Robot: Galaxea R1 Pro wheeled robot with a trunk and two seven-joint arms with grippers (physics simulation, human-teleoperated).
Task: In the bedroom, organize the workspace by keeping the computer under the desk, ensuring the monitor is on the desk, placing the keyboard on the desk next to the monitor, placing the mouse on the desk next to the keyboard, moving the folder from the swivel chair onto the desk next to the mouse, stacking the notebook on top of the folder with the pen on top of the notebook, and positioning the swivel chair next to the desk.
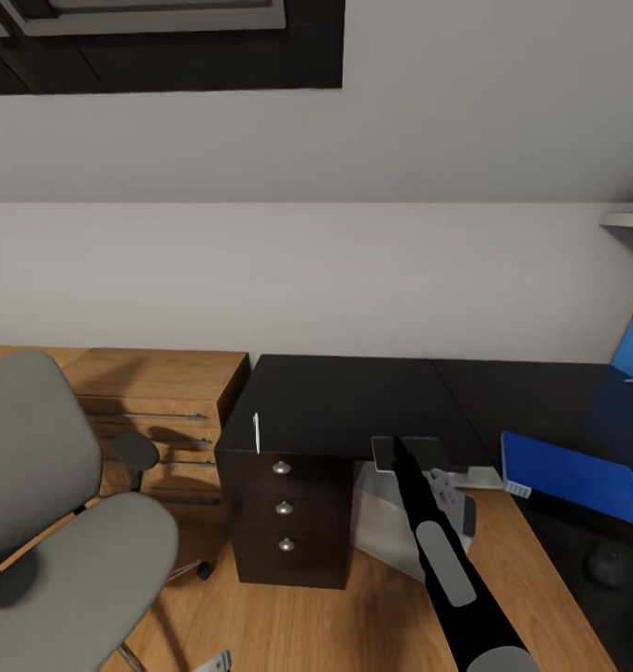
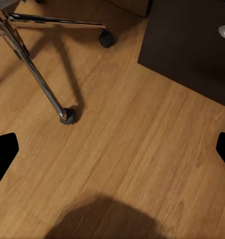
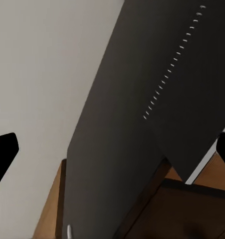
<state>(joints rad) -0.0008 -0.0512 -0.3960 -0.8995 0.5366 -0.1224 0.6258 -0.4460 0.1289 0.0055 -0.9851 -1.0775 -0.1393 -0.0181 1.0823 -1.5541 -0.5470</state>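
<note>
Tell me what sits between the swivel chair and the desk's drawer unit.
In the head view, a low wooden shelf unit and bare wood floor separate the swivel chair from the drawer unit.

The swivel chair's chrome legs (image 2: 35,69) and casters (image 2: 67,116) stand on wooden floor (image 2: 142,149) near the black drawer unit (image 2: 192,45).

swivel chair (image 1: 50,523) left of desk (image 1: 354,397) | folder (image 1: 578,471) on desk right

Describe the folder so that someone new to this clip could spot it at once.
Start at the long black desk against the pale wall and follow its top toward the right end. The folder lies flat there, near the front edge. It is bright blue, unlike the black desktop and the black drawer unit with silver knobs further left.
</note>
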